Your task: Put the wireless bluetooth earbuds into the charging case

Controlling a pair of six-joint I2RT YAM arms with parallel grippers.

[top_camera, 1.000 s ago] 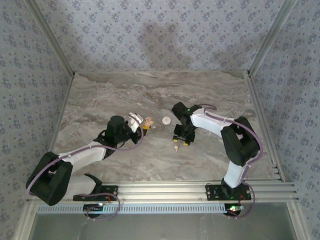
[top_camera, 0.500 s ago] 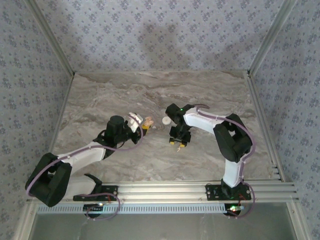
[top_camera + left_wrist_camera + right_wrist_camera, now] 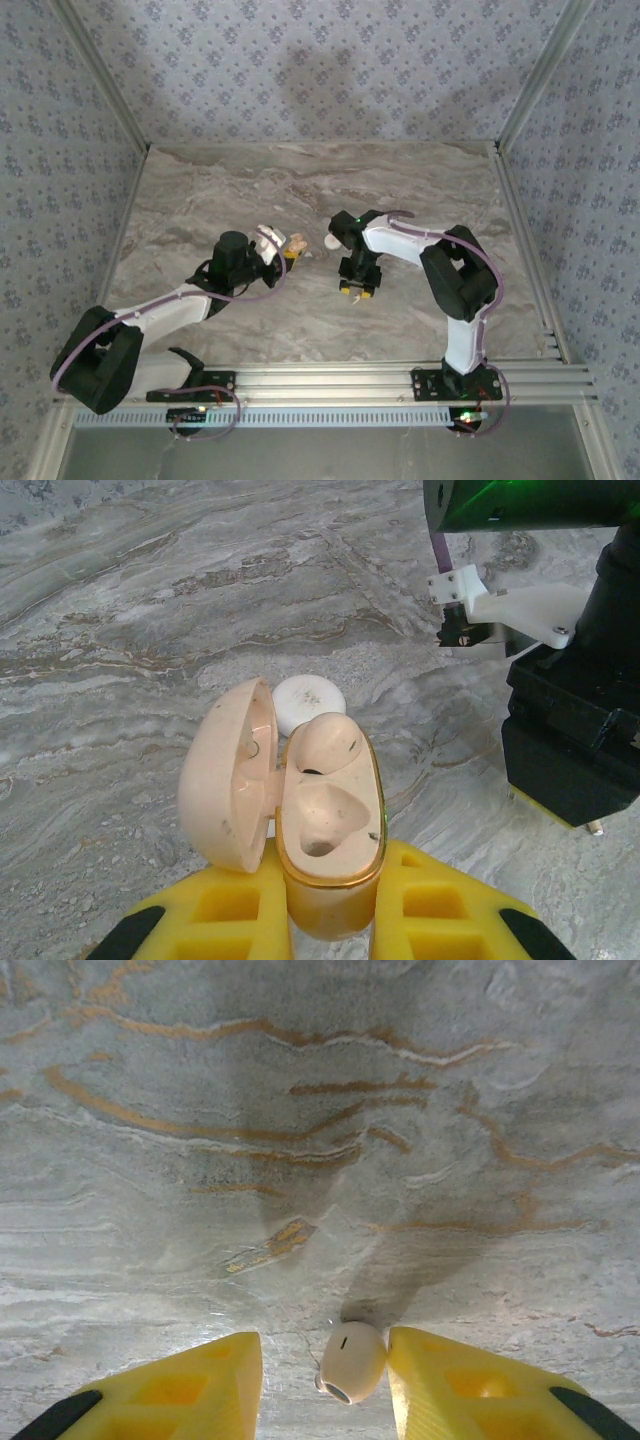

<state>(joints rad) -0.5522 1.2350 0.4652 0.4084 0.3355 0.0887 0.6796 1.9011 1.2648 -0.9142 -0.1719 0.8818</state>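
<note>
Right wrist: right gripper (image 3: 325, 1378) fingers closing around 1 earbud (image 3: 351, 1361); left gripper (image 3: 330, 915) clenched on open charging case (image 3: 325, 815). Next: carry earbud to socket.

Both arms: white link shells with black joint housings, lilac cables looped alongside. Left gripper (image 3: 330, 920) and right gripper (image 3: 322, 1385): yellow fingers with black pads at the outer edges. Green indicator light near the right wrist.

One open charging case (image 3: 318, 825); two earbuds (image 3: 351, 1361); one white disc (image 3: 308, 704).
</note>
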